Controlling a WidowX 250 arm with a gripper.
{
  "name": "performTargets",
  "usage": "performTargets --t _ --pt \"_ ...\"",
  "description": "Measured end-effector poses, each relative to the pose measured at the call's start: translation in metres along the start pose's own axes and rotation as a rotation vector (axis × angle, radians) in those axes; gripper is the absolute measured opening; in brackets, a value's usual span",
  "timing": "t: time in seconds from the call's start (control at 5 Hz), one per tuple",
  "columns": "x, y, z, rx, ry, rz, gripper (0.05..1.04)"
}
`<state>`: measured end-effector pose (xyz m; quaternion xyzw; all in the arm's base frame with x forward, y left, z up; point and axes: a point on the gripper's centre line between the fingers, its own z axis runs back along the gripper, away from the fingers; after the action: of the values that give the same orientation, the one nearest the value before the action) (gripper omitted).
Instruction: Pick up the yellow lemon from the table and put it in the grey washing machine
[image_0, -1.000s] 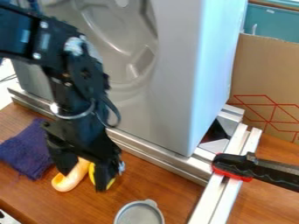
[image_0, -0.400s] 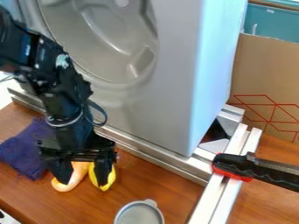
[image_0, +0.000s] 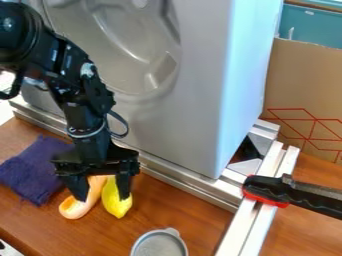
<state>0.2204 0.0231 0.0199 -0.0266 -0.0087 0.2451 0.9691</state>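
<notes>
Bright overall; pale glare at left, slight blur.

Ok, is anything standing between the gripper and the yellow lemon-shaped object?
Nothing visible stands above the yellow object: one finger of the open gripper already overlaps it in view. Close beside it, toward the other finger, lies the orange curved piece.
</notes>
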Motion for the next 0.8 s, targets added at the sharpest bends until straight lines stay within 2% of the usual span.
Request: performTargets --t 0.2,0.4,0.6,0.8 --pt "0.007 -0.003 -0.003 -0.001 0.003 0.036 1.000" --pt "0.012 -0.007 -0.011 -0.021 -0.012 0.080 1.000" --pt "0.010 -0.010 -0.016 -0.068 -0.033 0.138 1.000" --pt "0.010 -0.010 -0.021 -0.067 -0.031 0.178 1.000"
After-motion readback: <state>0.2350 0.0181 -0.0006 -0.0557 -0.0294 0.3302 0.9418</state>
